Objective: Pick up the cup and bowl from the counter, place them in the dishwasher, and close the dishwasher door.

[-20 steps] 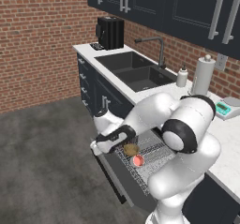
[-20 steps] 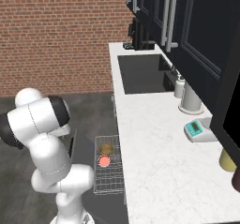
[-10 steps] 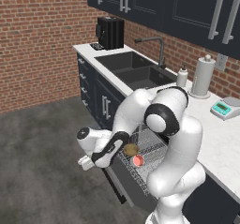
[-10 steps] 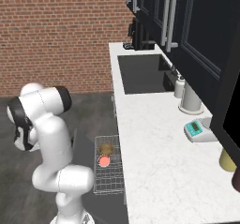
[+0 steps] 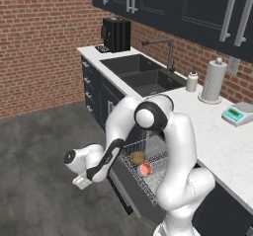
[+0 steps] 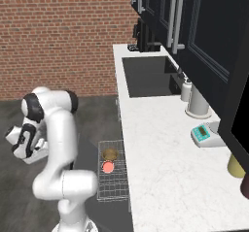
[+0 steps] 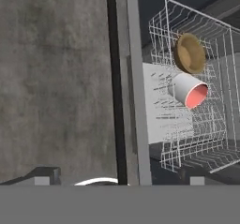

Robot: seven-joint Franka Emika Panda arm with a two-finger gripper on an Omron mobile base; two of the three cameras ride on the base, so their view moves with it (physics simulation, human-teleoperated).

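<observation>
Resting in wire rack (image 7: 187,120): cup (image 7: 190,91), bowl (image 7: 190,53) loaded. Dishwasher door (image 7: 132,87) down; closing outstanding. End effector (image 5: 81,182) spread wide, empty, low beside door edge.

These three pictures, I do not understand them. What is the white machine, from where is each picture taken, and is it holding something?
The white machine is a robot arm in a computer-drawn kitchen. Two pictures come from cameras on its base, behind it to the left and to the right. The third comes from a camera on its hand, looking along the gripper, which hangs low over the floor in front of the dishwasher. Its jaws are open and hold nothing.

The dishwasher door is down and the wire rack is pulled out. In the rack lie a brown bowl and a white cup with a pink inside. On the counter are a sink, a paper towel roll and a small scale.
</observation>
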